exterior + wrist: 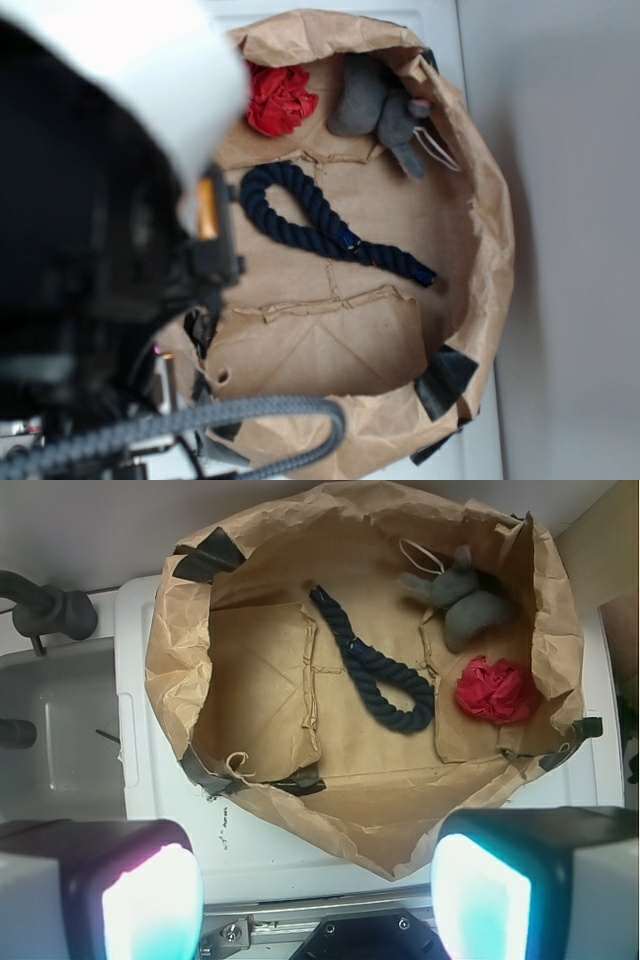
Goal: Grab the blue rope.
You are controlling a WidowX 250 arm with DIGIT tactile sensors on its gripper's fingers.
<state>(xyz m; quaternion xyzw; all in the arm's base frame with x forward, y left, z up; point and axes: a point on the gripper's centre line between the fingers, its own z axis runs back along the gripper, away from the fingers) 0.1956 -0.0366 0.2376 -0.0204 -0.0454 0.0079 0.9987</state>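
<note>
The blue rope point(318, 222) is a thick navy twisted cord lying flat on the floor of a crumpled brown paper bag point(480, 190). Its loop points to the left in the exterior view and its straight tail runs to the lower right, with a small bright blue band between them. In the wrist view the blue rope point(375, 665) lies mid-bag, well ahead of my gripper point(318, 900). The gripper hangs high above the bag's near rim, open, with nothing between its glowing fingers point(150, 905).
A red crumpled cloth point(497, 690) and a grey plush toy point(460, 595) lie in the paper bag point(180, 670) beside the rope. The bag sits on a white surface point(270, 855). A grey braided robot cable point(200, 420) curves along the bottom of the exterior view.
</note>
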